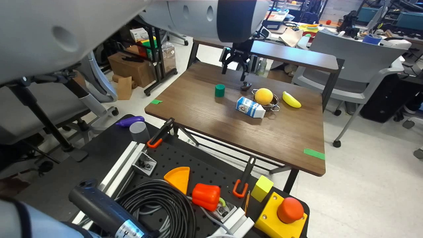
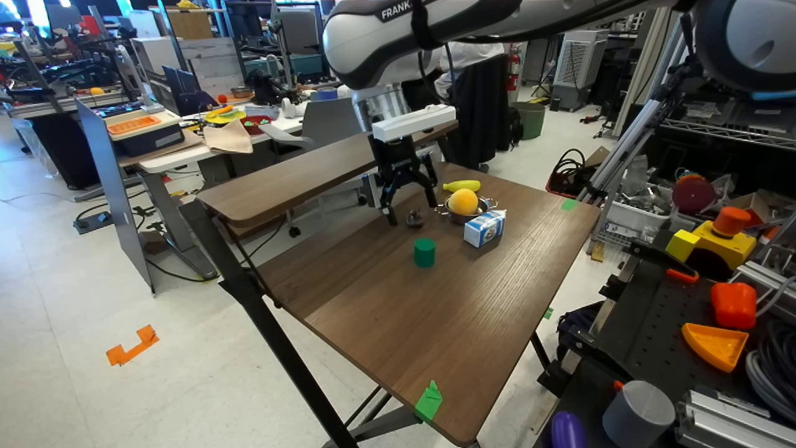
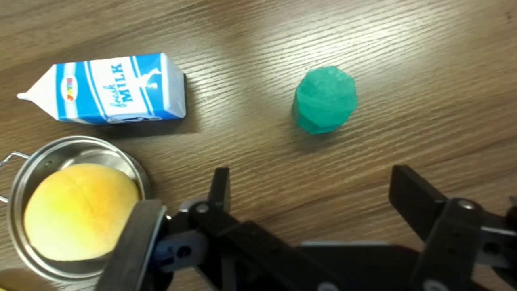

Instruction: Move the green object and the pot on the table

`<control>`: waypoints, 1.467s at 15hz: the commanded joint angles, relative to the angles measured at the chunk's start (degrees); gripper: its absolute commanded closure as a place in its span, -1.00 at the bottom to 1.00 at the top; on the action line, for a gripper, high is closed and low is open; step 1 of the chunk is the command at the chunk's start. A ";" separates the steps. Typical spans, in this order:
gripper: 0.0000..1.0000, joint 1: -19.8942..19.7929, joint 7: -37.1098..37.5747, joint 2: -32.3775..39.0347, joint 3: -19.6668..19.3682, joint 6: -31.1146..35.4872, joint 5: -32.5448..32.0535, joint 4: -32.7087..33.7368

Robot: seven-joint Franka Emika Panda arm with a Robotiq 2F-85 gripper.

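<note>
The end effector [image 3: 311,178] is spread wide above the desk [image 1: 205,114], jaws well apart in every view, nothing held.

The green object [image 3: 326,99] is found upright on the desk, upper right of centre in the wrist view. Judged light, stiff and hard to damage; a pinch across opposite side faces at mid-height is suggested, though a smooth finish may slip.

The pot [image 3: 91,150] is found at lower left in the wrist view, right of centre in both exterior views, with a yellow-orange ball [image 3: 80,212] set inside. Thin metal is presumed: rigid, light, slick. It is best gripped across the rim and held level, as the ball may roll; the wire handles [image 3: 15,154] look too thin to be trusted.

Views compared: a faceted outline of the green object is shown by the wrist view; in both exterior views a plain cylinder is read. A strip of desk between pot and milk carton [image 3: 117,91] is visible only from the wrist. A small dark item [image 2: 415,218] near the end effector is shown in both exterior views but not made out from the wrist.
</note>
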 commanded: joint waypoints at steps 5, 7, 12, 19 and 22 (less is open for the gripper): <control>-1.00 -3.63 11.20 -3.34 -1.74 -0.57 0.98 -0.97; -1.00 -5.12 13.68 -3.94 -1.46 -1.21 1.58 -1.57; -1.00 -8.69 16.88 -3.86 -0.80 -1.46 3.27 -3.33; -1.00 -13.50 20.27 -4.19 -0.36 0.47 6.87 -8.08; -1.00 -15.06 19.48 -3.17 0.30 2.65 9.07 -8.89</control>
